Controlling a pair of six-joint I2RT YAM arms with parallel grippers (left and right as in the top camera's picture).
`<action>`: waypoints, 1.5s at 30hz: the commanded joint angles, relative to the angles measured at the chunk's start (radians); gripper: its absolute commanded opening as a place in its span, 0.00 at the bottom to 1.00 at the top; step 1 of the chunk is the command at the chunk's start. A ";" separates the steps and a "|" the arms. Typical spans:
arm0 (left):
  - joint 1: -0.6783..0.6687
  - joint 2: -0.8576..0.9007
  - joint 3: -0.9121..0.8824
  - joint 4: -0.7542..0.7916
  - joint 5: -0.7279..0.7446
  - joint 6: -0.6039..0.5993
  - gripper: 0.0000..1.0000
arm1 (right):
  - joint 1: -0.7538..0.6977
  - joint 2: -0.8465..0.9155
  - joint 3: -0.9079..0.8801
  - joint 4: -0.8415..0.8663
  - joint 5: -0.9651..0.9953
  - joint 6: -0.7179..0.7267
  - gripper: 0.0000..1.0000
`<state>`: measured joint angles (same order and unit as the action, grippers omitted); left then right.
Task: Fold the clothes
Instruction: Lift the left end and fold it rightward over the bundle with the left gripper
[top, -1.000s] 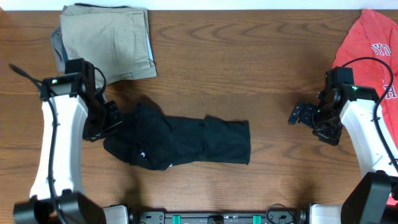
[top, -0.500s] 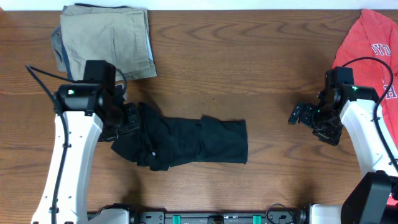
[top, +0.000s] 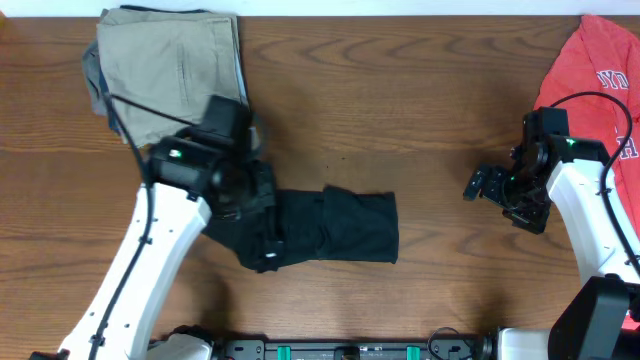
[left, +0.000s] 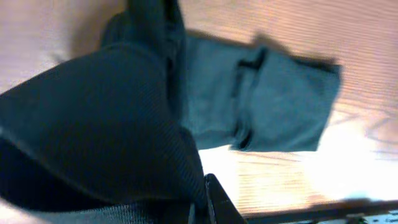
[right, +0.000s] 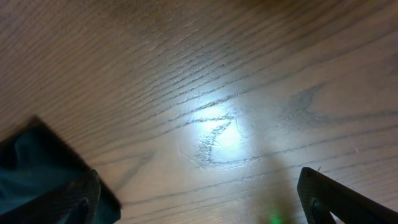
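The black garment (top: 340, 228) lies in a strip at the table's middle front; it also fills the left wrist view (left: 273, 99). My left gripper (top: 262, 196) is shut on the garment's left end and holds that end lifted over the strip's left part; the cloth drapes over the jaws (left: 186, 205). My right gripper (top: 488, 185) is open and empty, low over bare wood to the right of the garment. The garment's corner (right: 31, 168) shows in the right wrist view. A red white-lettered tee (top: 590, 70) lies at the far right corner.
A folded stack of khaki trousers (top: 175, 65) sits at the back left, on something grey-blue. The wooden table (top: 400, 90) ends at the white strip along the back. The arm bases stand at the front edge.
My left gripper has carried the garment's left end up and rightwards over the strip, making the garment shorter. The right arm has not moved.
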<state>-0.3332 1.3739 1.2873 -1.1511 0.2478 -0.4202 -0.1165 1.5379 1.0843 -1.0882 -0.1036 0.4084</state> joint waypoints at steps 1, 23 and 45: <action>-0.073 0.007 0.018 0.042 0.010 -0.090 0.06 | -0.001 -0.003 0.007 0.000 -0.002 -0.013 0.99; -0.453 0.256 0.014 0.344 0.010 -0.278 0.06 | -0.001 -0.003 0.007 -0.001 -0.002 -0.013 0.99; -0.476 0.343 -0.003 0.525 -0.002 -0.296 0.06 | -0.001 -0.003 0.007 -0.001 -0.002 -0.013 0.99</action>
<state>-0.8036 1.6810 1.2873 -0.6292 0.2554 -0.7078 -0.1165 1.5379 1.0843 -1.0878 -0.1040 0.4084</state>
